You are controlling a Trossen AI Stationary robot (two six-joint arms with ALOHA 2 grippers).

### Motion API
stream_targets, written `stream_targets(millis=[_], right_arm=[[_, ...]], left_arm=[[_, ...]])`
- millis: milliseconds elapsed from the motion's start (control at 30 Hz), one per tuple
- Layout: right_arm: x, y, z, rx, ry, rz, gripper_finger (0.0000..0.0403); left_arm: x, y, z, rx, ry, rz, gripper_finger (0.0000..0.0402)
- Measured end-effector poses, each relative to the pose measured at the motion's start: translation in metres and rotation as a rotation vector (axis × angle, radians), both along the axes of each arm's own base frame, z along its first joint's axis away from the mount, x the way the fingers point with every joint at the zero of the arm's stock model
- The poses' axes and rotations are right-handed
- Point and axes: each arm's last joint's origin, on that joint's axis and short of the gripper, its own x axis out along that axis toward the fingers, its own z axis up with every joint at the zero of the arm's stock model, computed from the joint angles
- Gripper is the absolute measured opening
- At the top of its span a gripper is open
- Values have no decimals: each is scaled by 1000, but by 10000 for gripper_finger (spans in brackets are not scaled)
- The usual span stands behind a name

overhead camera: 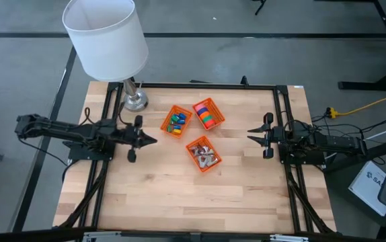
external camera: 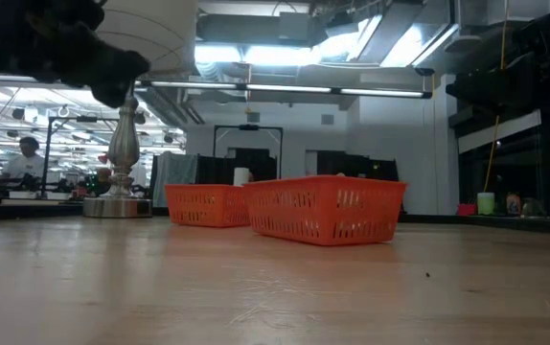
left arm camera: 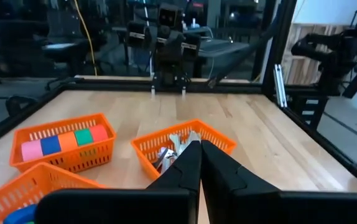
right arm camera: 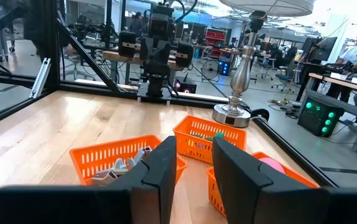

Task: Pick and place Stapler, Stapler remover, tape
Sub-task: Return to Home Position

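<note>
1. Tape (overhead camera: pixel 207 113): ring-shaped rolls in pink, blue, orange, green and red are lying side by side in a row, filling the far-right orange basket (overhead camera: pixel 196 105) near the table's middle.
2. Staple removers (overhead camera: pixel 204 154): a pile of grey and pale pieces is sitting in the near orange basket (overhead camera: pixel 190 144), just in front of the tape basket.
3. Small blocky pieces (overhead camera: pixel 176 122) in blue, yellow and green are resting in the far-left orange basket (overhead camera: pixel 165 126), just beside the tape basket.
4. Left gripper (overhead camera: pixel 152 140): it is hovering above the table's left side, well apart from the baskets and pointing toward them. Its fingers are pressing together, tip to tip, and holding nothing.
5. Right gripper (overhead camera: pixel 249 134): it is hovering above the table's right side, facing the baskets and apart from them. Its fingers are standing a narrow gap apart and gripping nothing.
6. Wooden table (overhead camera: pixel 179 195): it is carrying all three baskets, which are clustered near its centre.
7. Lamp (overhead camera: pixel 105 37): its white shade is overhanging the far-left corner, with its metal base (overhead camera: pixel 136 101) standing on the table behind the baskets.
</note>
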Motion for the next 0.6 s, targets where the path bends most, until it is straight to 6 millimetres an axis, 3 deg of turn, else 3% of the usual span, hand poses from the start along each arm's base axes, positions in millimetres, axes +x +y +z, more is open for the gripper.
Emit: stream_targets(millis=[333, 600], right_arm=[[0, 0, 0, 0, 0, 0, 108], [0, 0, 0, 0, 0, 0, 108]], left_arm=[[-17, 3, -27, 5, -44, 105, 5], [-21, 5, -28, 83, -35, 154, 3]])
